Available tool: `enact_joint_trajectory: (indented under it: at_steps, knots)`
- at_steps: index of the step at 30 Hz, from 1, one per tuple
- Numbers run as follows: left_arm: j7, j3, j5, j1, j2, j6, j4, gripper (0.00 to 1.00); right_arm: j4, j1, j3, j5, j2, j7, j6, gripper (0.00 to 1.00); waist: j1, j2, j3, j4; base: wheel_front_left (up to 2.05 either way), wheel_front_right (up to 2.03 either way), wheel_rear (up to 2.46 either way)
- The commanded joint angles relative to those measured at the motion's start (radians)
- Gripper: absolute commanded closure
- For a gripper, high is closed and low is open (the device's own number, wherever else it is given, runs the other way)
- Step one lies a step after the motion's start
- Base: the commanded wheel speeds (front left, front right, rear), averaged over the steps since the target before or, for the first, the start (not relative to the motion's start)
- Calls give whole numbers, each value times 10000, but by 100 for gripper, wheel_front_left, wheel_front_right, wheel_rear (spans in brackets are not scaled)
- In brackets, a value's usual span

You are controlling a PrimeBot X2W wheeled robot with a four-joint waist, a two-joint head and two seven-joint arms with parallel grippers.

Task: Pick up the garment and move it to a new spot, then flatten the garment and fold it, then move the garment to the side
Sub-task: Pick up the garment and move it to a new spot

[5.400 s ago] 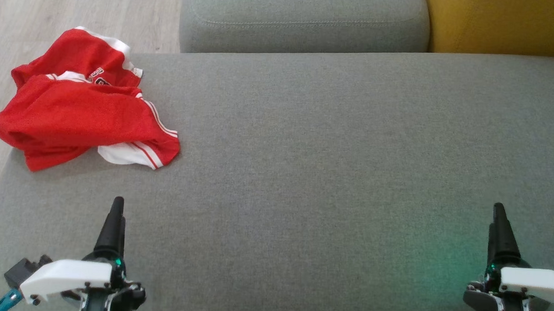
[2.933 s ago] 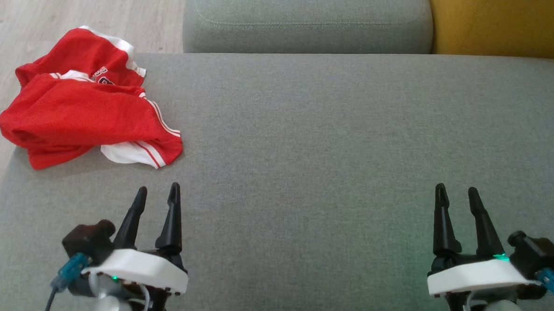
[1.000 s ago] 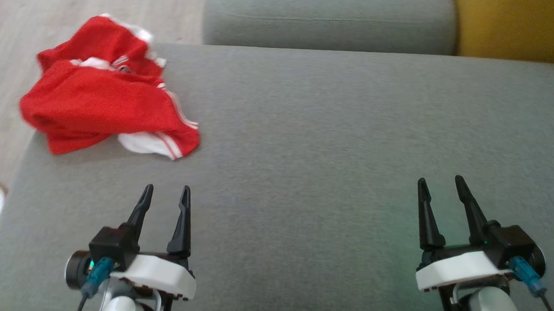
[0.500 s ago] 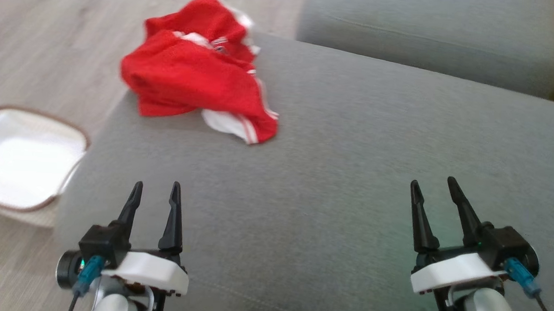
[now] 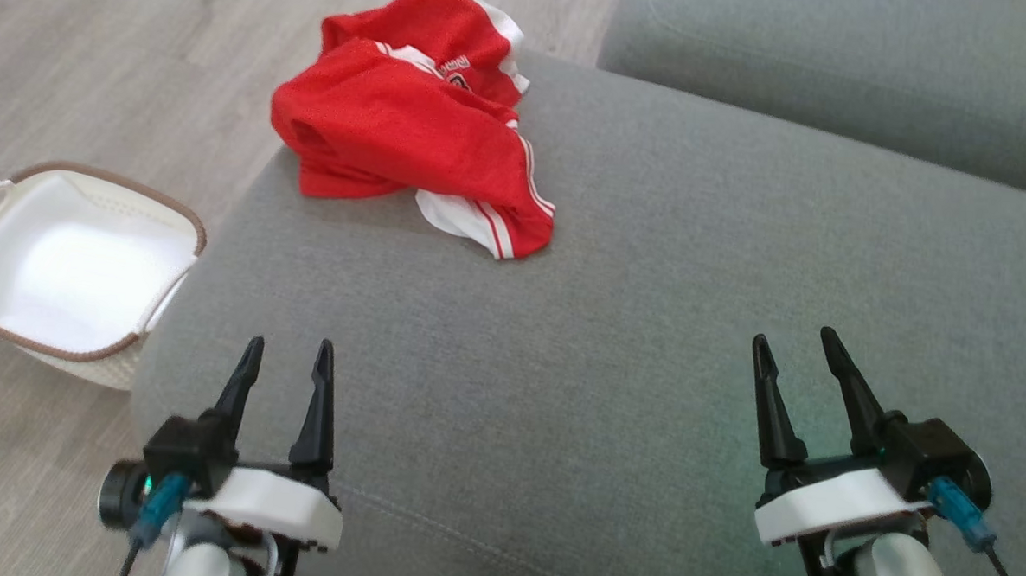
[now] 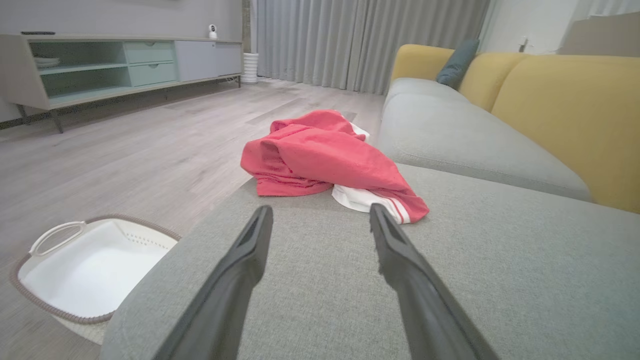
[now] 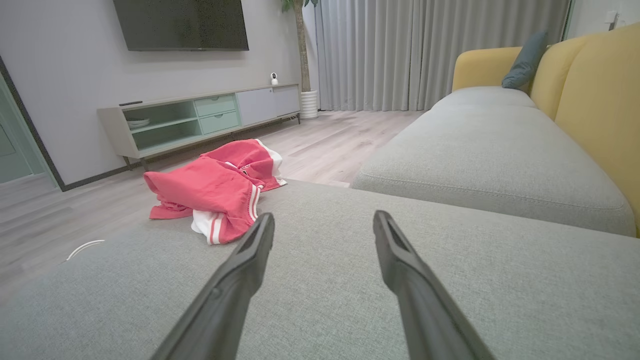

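The garment (image 5: 407,136) is red with white edges and thin white stripes. It lies in a bunched heap on the far left corner of the gray sofa (image 5: 652,285). Part of it pokes out past the edge, above the wood floor (image 5: 100,36). There are some letters on it, but they are too small for us to read.

Our left gripper (image 5: 291,344) is low on the left, over the front part of the seat. Its two fingers are spread apart and nothing is between them. It points toward the garment but is well apart from it. In the left wrist view we see the garment straight ahead, past the finger tips.

Our right gripper (image 5: 793,337) is low on the right, over the seat too. Its fingers are also spread apart and they hold nothing. It is well apart from the garment. In the right wrist view the garment lies ahead and off to the left.

A white basket (image 5: 111,175) with a brown rim sits on the floor, just beside the left end of the sofa, near our left gripper.

A second gray seat (image 5: 834,77) lies past the one we are over. It has a yellow back (image 6: 565,110) and a blue pillow (image 7: 525,60) at its far end. Across the room we see a long low cabinet (image 7: 200,120), a dark TV (image 7: 180,25) on the wall above it, and gray curtains (image 7: 425,50).
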Motion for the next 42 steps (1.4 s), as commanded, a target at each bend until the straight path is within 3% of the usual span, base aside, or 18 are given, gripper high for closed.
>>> enact_joint_trajectory:
  at_steps: [1, 9, 16, 25, 32, 39, 40, 41, 42]
  knots:
    - [-124, 269, 145, -636, 143, -130, -246, 0, -352, -412, 244, 19, -73, -109, 75, 0, 0, 0, 179, -159, 0, 0, 0]
    - [-67, 127, 443, -2752, 817, -781, 237, 0, -545, -757, 154, -257, -73, -109, 75, 0, 0, 0, 1133, -863, 0, 0, 0]
    - [921, -574, 520, -5330, 1673, -1220, 1523, 0, -781, -1348, 217, -532, -73, -109, 75, 0, 0, 0, 2506, -1624, 0, 0, 0]
    - [2707, -1892, -459, -7709, 2616, -1311, 3576, 0, -1056, -2233, 390, -653, -73, -109, 75, 0, 0, 0, 4098, -2503, 0, 0, 0]
    - [4049, -2454, -1326, -8574, 3210, -1313, 4882, 0, -1125, -2573, 446, -596, -73, -109, 75, 0, 0, 0, 4586, -2839, 0, 0, 0]
    - [4473, -2799, -1999, -8969, 3466, -1314, 5653, 0, -1142, -2749, 525, -504, -73, -109, 75, 0, 0, 0, 4772, -3040, 0, 0, 0]
    - [4499, -2868, -2088, -8990, 3485, -1314, 5719, 8, -1140, -2758, 525, -494, -73, -109, 75, 0, 0, 0, 4767, -3055, 0, 0, 0]
    - [4506, -2935, -2181, -9001, 3499, -1314, 5774, 60, -1136, -2759, 522, -484, -73, -109, 75, 0, 0, 0, 4748, -3066, 0, 0, 0]
    - [4479, -3003, -2263, -9004, 3506, -1314, 5812, 92, -1124, -2750, 516, -474, -73, -109, 75, 0, 0, 0, 4705, -3071, 0, 0, 0]
